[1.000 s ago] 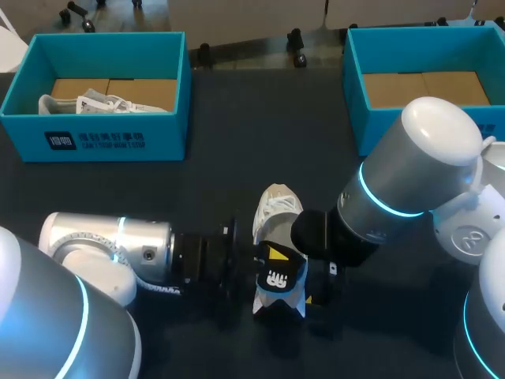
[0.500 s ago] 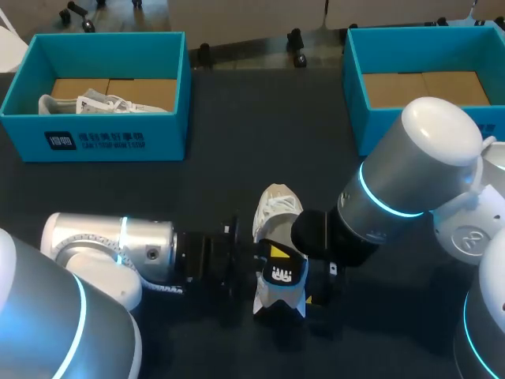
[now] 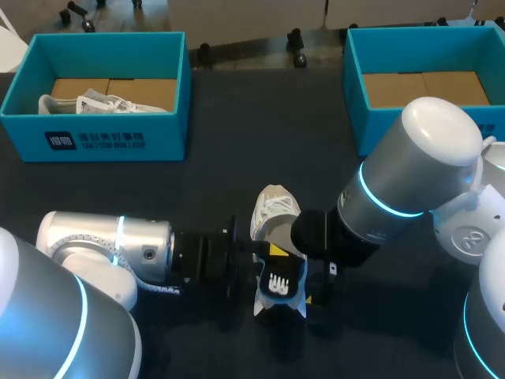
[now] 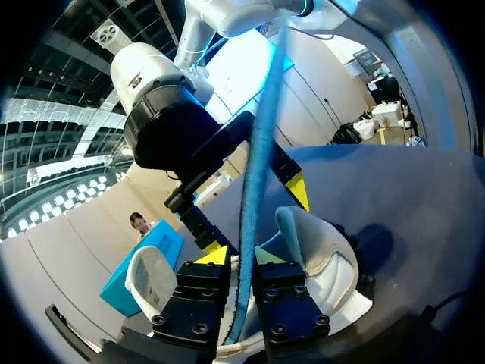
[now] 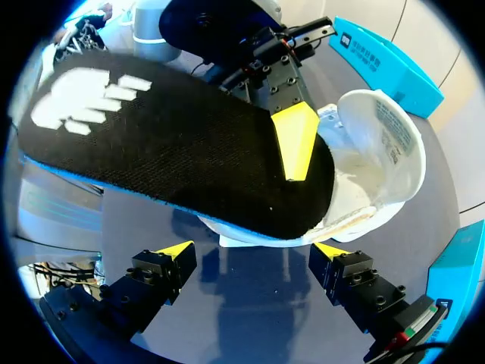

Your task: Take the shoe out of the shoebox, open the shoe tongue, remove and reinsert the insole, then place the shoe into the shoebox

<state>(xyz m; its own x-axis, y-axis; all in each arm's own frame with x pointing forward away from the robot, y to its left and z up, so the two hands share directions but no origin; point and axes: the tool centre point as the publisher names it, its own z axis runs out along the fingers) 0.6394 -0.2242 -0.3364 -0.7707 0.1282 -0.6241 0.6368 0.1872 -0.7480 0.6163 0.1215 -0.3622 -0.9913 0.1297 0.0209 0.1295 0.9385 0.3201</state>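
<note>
Left tool [image 4: 241, 265] is pinching the insole [image 3: 278, 283] by one long edge. Its fingers are pressing close, with the thin blue rim running up between them. Right tool [image 5: 250, 252] is standing spread wide with nothing between the tips. The shoe [image 3: 274, 210] is sitting just ahead of it, apparently untouched.

Shoe is lying mid-desk [image 3: 237, 174] between the two arms, toe pointing toward the far edge, heel toward the robot. Insole is hanging over the heel end, mostly outside the shoe, its long axis roughly in line with the shoe's. Whether its front end is sitting inside the opening, I cannot tell.

Key relation: the insole is meeting the shoe from the heel side and above. I am judging that reinsertion is calling for the front end to tip down into the opening, then slide toeward along the shoe's length. Left arm is carrying the insole; right arm is nearer the heel, placed to steady it.

Right wrist view is showing the insole's black printed face and a white labelled flap, likely the tongue, standing open. Left wrist view is giving the insole edge-on only. Head view and right wrist view are both showing the left shoebox [image 3: 95, 138] and the right shoebox [image 3: 364, 118].
</note>
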